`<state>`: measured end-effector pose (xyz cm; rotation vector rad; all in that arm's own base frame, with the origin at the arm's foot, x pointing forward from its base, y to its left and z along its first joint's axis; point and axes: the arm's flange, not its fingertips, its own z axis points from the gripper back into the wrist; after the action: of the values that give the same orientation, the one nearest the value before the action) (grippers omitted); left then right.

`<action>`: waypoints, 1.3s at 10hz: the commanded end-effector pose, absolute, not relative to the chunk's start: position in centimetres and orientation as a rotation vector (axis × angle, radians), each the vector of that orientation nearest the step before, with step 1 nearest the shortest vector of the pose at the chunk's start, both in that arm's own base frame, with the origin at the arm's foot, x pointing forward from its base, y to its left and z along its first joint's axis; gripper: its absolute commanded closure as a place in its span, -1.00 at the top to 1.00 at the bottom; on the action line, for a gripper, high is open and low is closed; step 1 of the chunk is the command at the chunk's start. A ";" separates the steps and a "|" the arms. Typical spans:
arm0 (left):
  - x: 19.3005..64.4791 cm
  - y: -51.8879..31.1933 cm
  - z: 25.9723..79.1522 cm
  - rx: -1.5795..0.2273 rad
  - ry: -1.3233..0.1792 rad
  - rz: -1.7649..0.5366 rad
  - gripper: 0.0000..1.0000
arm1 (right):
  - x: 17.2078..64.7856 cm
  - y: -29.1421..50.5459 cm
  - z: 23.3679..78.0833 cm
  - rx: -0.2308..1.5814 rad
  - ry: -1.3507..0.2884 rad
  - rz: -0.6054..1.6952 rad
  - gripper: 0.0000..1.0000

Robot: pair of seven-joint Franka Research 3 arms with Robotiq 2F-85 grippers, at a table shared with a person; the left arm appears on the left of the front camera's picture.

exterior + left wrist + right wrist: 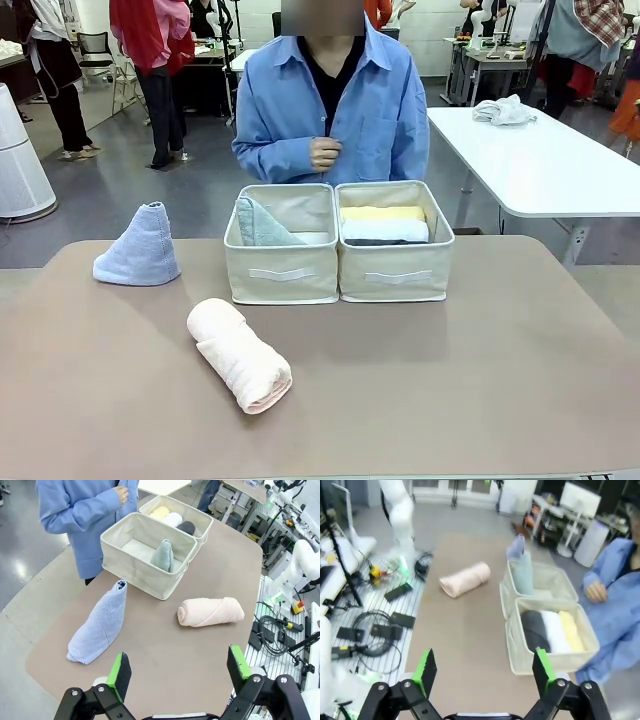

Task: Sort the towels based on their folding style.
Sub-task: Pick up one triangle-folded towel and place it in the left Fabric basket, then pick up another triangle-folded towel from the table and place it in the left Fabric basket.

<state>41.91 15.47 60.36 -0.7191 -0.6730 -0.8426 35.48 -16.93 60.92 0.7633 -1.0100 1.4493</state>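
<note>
**Two towels out on the desk, both jaws spread and empty**

I have the left jaws released wide, with nothing between their green pads, and the right jaws stand just as open and bare.

Ahead of the left jaws, the pale pink roll lies on the desk, off toward the right-hand finger. The lavender-blue cone sits ahead toward the other finger. Beyond both stand two bins, touching side by side. The nearer bin holds the grey-green cone. The farther bin holds the yellow roll, white roll and dark grey roll. From the right jaws the roll bin is the closest thing ahead, and the pink roll lies well past it.

I judge the sort two-thirds done, and I would fetch the pink roll next with the left jaws. It lies slantwise to them, so I would turn the wrist until the pads face its long sides. Then I would come straight down over its middle and squeeze just firmly enough that the wrap does not loosen. I would lift it well clear of the bin walls before crossing. Room among the rolls looks tight, so I would lower it parallel to them rather than drop it.
</note>
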 end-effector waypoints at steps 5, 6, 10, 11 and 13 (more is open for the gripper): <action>41.9 15.2 60.4 -0.721 -0.685 -0.841 1.00 | 34.7 -24.2 58.4 0.625 -0.816 1.163 1.00; 41.9 15.2 60.4 -0.721 -0.685 -0.841 1.00 | 34.4 -24.4 58.3 0.623 -0.832 1.144 1.00; 41.9 15.2 60.4 -0.721 -0.685 -0.841 1.00 | 34.9 -25.8 58.3 0.631 -0.852 1.172 1.00; 41.9 15.2 60.4 -0.721 -0.685 -0.841 1.00 | 34.9 -25.8 58.3 0.631 -0.852 1.172 1.00; 41.9 15.2 60.4 -0.721 -0.685 -0.841 1.00 | 34.9 -25.8 58.3 0.631 -0.852 1.172 1.00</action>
<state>41.92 15.44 60.36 -0.7193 -0.6728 -0.8432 34.81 -25.55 58.14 0.6241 -0.8443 1.1605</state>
